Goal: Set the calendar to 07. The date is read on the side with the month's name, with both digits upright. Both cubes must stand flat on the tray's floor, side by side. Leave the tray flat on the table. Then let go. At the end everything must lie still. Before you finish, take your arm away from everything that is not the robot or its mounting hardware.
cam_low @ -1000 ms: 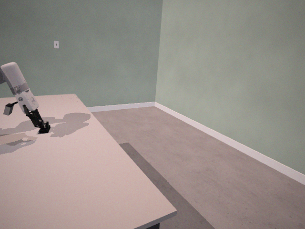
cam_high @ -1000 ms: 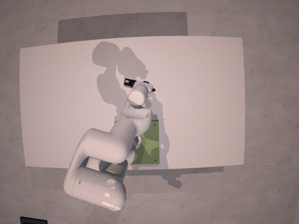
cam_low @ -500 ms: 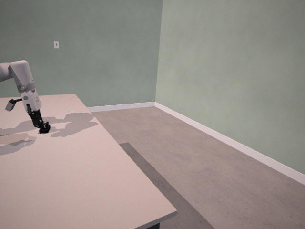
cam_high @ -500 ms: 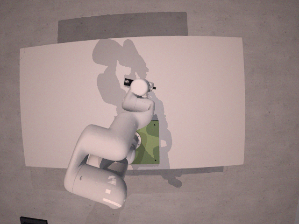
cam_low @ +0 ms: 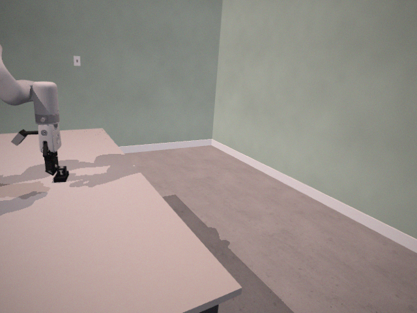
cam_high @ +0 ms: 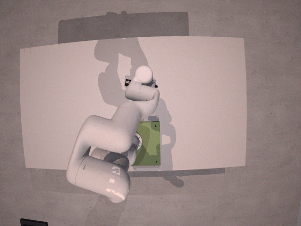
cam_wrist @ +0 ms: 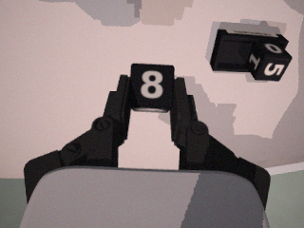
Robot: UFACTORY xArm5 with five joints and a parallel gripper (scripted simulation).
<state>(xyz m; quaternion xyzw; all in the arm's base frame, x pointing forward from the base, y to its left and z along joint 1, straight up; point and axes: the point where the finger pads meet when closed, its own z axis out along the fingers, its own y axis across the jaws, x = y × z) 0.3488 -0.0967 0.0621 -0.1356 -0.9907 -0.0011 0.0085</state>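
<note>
My gripper (cam_wrist: 151, 90) (cam_low: 51, 167) is shut on a black cube (cam_wrist: 152, 83) whose white 8 faces the wrist camera. It holds the cube above the table. The black calendar tray (cam_wrist: 230, 49) (cam_low: 62, 178) lies on the table to the upper right in the wrist view, apart from the gripper. The other black cube (cam_wrist: 273, 60) (cam_high: 127, 82) sits at the tray's right end, showing a 5 and a 0. In the overhead view my wrist hides the held cube and part of the tray. I cannot read the month's name.
The white table (cam_high: 206, 97) (cam_low: 101, 235) carries the arm's green base plate (cam_high: 152, 143) near its front edge. The arm's shadows fall across the table around the tray. Floor and green walls lie beyond the table's edge.
</note>
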